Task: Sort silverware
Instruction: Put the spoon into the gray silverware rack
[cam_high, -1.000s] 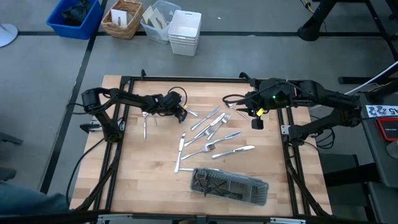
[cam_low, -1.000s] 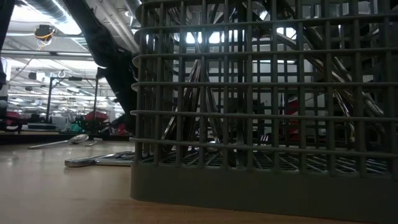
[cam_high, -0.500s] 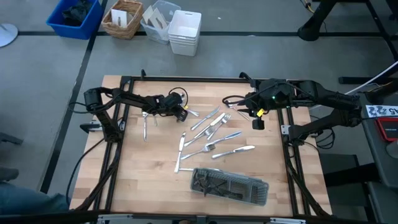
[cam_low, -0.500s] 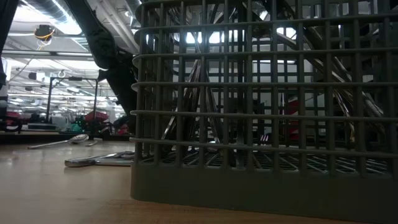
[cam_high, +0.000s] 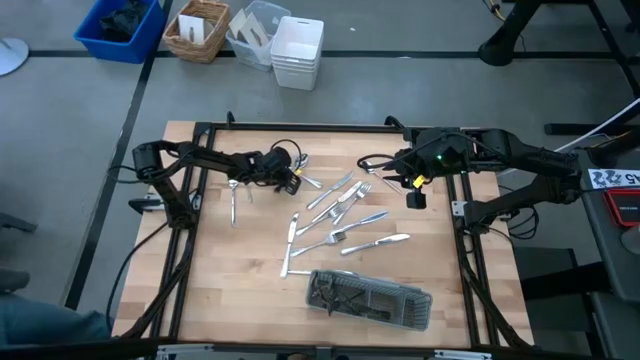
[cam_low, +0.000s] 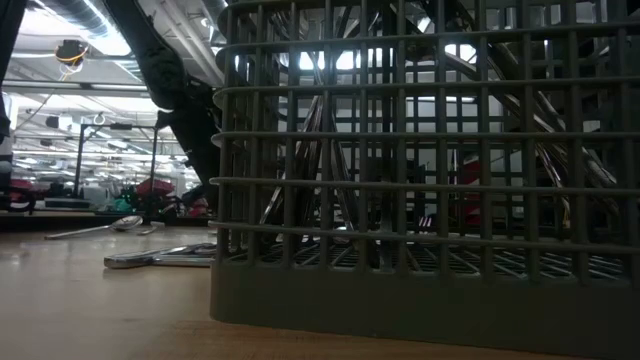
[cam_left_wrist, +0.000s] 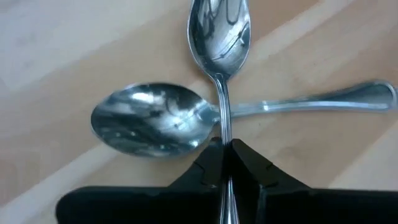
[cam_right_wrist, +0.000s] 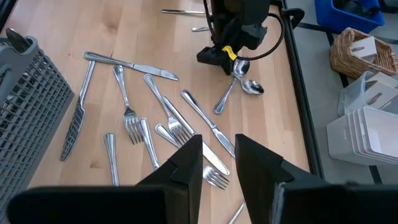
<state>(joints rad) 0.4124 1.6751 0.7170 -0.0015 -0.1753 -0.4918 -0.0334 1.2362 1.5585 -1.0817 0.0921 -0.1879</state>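
Spoon (cam_left_wrist: 219, 31) handle pinched by left hand (cam_left_wrist: 225, 163); second spoon (cam_left_wrist: 152, 118) beneath.

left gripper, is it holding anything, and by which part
The left gripper is shut on a spoon, pinching its handle just below the bowl. The right gripper holds nothing.

left pincer (cam_left_wrist: 225, 163) | was open, now clamped | spoon (cam_left_wrist: 219, 37) handle
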